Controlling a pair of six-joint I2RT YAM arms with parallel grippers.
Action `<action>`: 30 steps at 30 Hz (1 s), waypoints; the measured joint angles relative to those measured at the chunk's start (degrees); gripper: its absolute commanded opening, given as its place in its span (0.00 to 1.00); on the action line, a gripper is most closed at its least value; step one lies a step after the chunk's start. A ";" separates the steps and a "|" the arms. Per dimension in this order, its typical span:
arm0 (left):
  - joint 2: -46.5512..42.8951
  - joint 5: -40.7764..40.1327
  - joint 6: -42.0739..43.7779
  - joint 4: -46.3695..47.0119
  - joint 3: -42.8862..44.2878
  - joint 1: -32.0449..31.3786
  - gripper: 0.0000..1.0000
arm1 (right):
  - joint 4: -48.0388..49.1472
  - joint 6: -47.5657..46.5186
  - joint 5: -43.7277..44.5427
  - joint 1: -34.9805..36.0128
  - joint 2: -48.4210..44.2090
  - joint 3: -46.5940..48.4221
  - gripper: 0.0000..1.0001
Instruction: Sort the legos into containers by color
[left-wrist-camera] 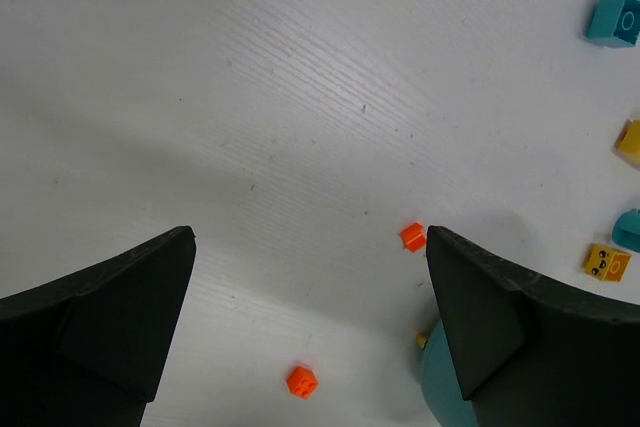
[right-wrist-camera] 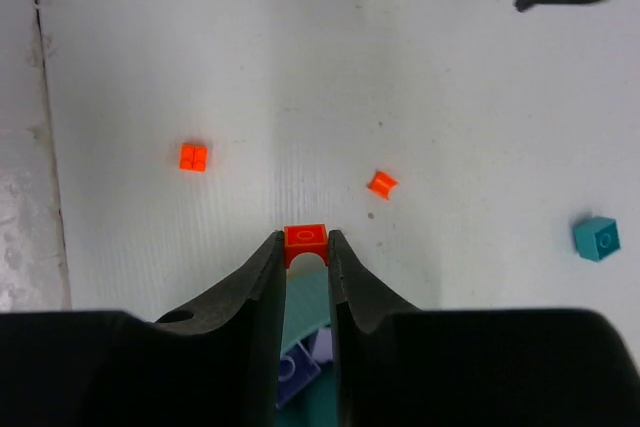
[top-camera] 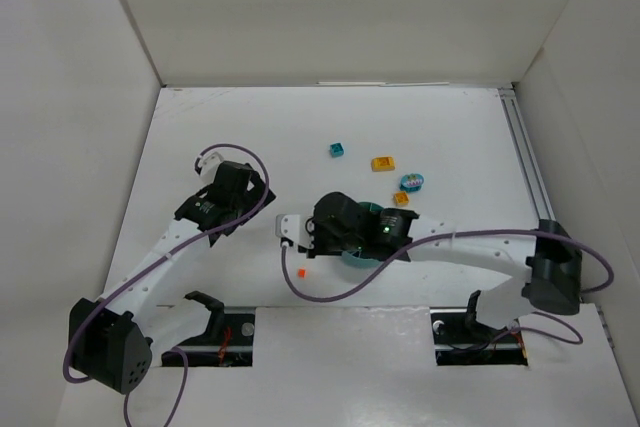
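- The right gripper [right-wrist-camera: 305, 247] was clenched on an orange brick [right-wrist-camera: 305, 237], pinched between its two fingertips.
- The teal dish [right-wrist-camera: 303, 309] lay under those fingers, just behind the held brick. Whether the brick hung over the dish or over the table beyond its rim could not be told.
- Purple bricks [right-wrist-camera: 297, 367] sat in the dish; which section could not be told.
- In the top view the right arm [top-camera: 450, 245] covered most of the dish.
- The left gripper [left-wrist-camera: 308, 237] hung above the table [left-wrist-camera: 250, 77] with fingers spread wide, grasping nothing.
- A second orange brick [right-wrist-camera: 193, 156] and an orange bit [right-wrist-camera: 381, 183] lay loose near the dish, apart from each other.
- Farther off, outside the dish, lay a teal brick [top-camera: 337, 150], a yellow brick [top-camera: 383, 163], a rounded teal piece [top-camera: 411, 182] and a yellow face brick [left-wrist-camera: 607, 262].
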 measured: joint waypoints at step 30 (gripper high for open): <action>5.01 6.21 6.86 5.90 0.00 -3.19 1.00 | -14.95 9.01 -2.71 -17.70 -26.49 -15.58 0.57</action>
